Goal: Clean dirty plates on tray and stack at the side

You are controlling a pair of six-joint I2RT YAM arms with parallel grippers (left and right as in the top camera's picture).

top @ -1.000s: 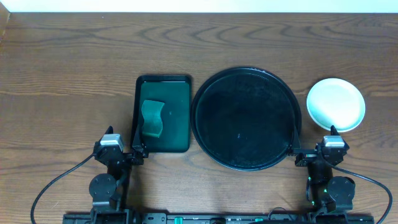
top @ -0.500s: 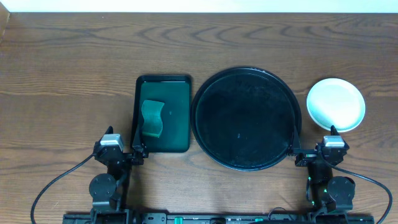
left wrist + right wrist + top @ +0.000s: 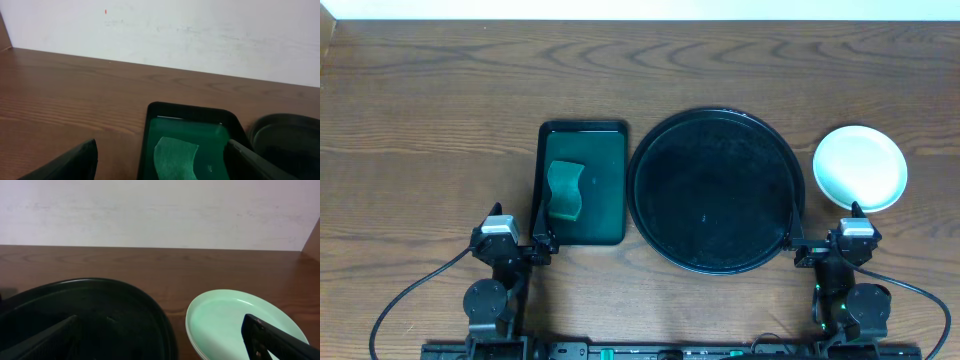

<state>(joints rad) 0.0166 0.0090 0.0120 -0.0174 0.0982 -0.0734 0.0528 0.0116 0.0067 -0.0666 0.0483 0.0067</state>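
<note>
The large round black tray (image 3: 716, 190) sits in the middle of the table with nothing on it; its rim shows in the right wrist view (image 3: 150, 305). White plates (image 3: 860, 167) stand stacked on the table to the tray's right, pale aqua in the right wrist view (image 3: 235, 320); no smear shows on the top one. My left gripper (image 3: 542, 243) is open and empty at the near edge, in front of the green tray. My right gripper (image 3: 822, 243) is open and empty, near the black tray's front right and the plates.
A dark green rectangular tray (image 3: 582, 183) left of the black tray holds a green sponge (image 3: 564, 191), also in the left wrist view (image 3: 175, 157). A white wall runs behind the table's far edge.
</note>
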